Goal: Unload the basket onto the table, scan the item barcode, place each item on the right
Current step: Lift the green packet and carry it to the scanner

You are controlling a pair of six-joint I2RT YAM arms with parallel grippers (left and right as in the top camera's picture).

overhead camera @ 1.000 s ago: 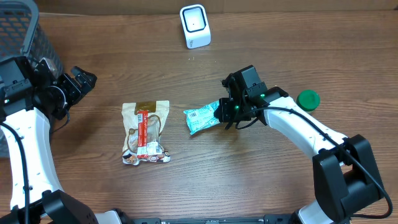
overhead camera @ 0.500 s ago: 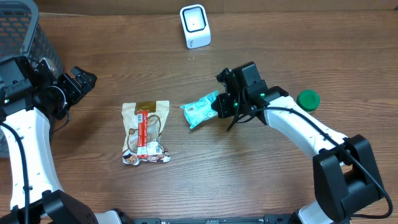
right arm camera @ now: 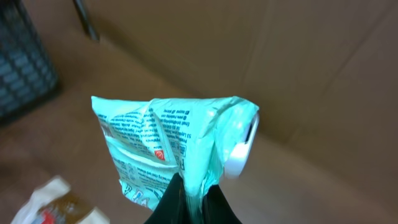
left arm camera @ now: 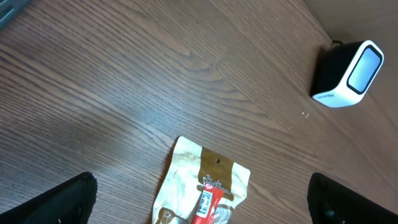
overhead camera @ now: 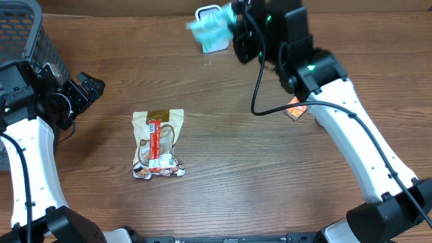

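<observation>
Presentation to the reader is the step in hand. The right gripper [overhead camera: 235, 32] is pinched tight on one crumpled edge of the teal packet [overhead camera: 204, 27] and holds it off the table at 12 o'clock in the overhead view, right in front of the white scanner [overhead camera: 217, 46], which peeks out below it. From the right wrist, the packet's printed face looks toward the camera and the scanner shows behind its 3 o'clock edge. No barcode can be picked out there, and the overhead view shows the packet blurred. The next move probably calls for a wrist turn that brings the barcode face square to the scanner window, then a steady hold. The left gripper [overhead camera: 90, 86] waits at 9 o'clock, jaws wide and empty. A tan snack pack [overhead camera: 158, 143] lies flat toward 8 o'clock
</observation>
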